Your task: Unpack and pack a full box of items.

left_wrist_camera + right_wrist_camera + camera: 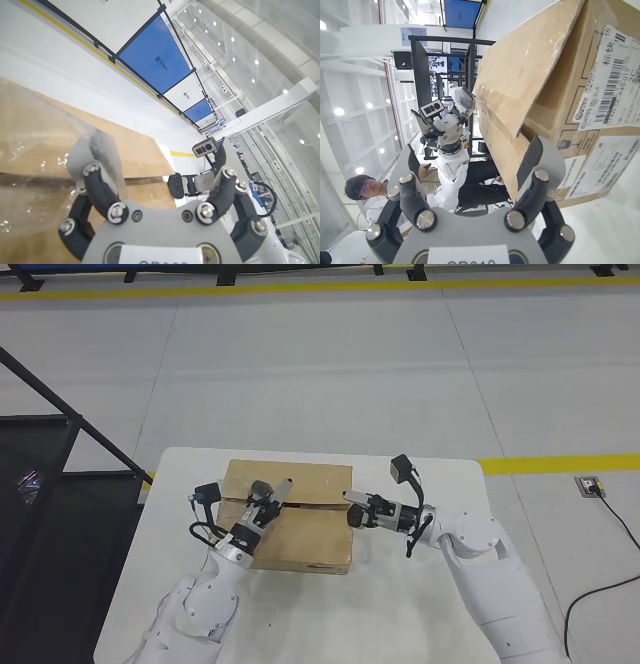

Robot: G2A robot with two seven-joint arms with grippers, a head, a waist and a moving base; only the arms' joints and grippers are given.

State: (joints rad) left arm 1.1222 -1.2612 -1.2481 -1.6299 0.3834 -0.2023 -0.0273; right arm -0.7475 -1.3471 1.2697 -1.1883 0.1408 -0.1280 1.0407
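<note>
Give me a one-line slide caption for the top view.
Left gripper and right gripper, both open, at the top flaps of the cardboard box.

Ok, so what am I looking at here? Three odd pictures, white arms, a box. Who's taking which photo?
It's a robot with two arms. One camera looks down from above at the white table, where a cardboard box sits. The other two cameras ride on the wrists, so each shows its own hand. The left hand is over the box's top; the right hand is at the box's end. Both hands are open and hold nothing.
</note>
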